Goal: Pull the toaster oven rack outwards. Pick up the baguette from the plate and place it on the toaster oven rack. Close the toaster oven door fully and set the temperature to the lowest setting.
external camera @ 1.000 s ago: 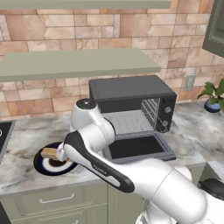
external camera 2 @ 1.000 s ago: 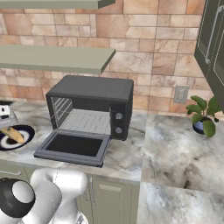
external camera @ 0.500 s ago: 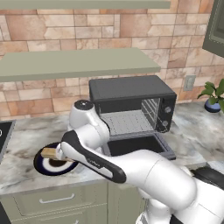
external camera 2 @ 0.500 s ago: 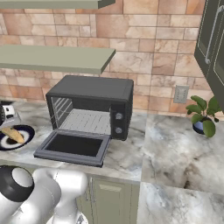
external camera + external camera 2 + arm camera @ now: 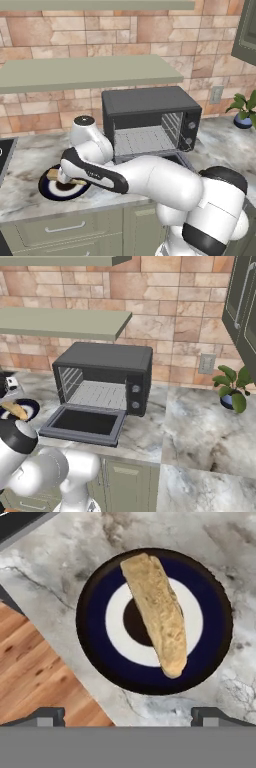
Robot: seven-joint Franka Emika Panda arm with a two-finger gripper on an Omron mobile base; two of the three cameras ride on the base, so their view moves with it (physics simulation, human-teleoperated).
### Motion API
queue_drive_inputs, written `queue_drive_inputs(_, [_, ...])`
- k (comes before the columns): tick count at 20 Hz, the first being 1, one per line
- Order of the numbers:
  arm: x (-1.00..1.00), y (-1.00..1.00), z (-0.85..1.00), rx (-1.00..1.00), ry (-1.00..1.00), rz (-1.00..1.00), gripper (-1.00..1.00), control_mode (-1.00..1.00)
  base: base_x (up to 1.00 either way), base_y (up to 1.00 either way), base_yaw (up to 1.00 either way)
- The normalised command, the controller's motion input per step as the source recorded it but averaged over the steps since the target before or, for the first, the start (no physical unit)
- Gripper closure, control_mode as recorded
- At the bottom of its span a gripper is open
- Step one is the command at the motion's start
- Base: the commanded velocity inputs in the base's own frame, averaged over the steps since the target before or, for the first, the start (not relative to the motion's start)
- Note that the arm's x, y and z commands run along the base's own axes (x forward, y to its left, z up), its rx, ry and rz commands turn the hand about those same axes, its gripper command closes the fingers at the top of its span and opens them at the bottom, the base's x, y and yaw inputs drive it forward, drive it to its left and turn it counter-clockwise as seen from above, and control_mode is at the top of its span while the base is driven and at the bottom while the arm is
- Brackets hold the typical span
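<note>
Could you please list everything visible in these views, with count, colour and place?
baguette: one, golden-tan, lying across the plate
plate: one, navy with white ring and brown centre, counter left of the oven
toaster oven: one, dark grey-black, on the counter by the wall
toaster oven door: one, dark grey, dropped open
toaster oven rack: one, light grey, inside the cavity
potted plant: one, green, counter at right
gripper: one, dark fingertips, open above the plate

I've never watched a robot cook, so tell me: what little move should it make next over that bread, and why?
Probably shift further over the baguette while lowering. The gripper is open above the baguette, which lies untouched across the plate. The toaster oven door is already down, so fetching the loaf seems next.
</note>
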Motion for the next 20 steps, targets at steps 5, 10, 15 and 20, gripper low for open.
queue_drive_inputs(5, [0.27, 0.03, -0.18, -0.05, 0.04, 0.09, -1.0, -1.0, 0.0, 0.0, 0.0])
queue_drive_inputs(10, [0.15, 0.06, -0.26, -0.05, 0.04, 0.07, -1.0, -1.0, 0.0, 0.0, 0.0])
queue_drive_inputs(15, [0.06, 0.16, -0.31, -0.07, 0.03, 0.06, -1.0, -1.0, 0.0, 0.0, 0.0])
queue_drive_inputs(20, [0.09, 0.1, -0.16, -0.04, 0.0, 0.01, -1.0, -1.0, 0.0, 0.0, 0.0])
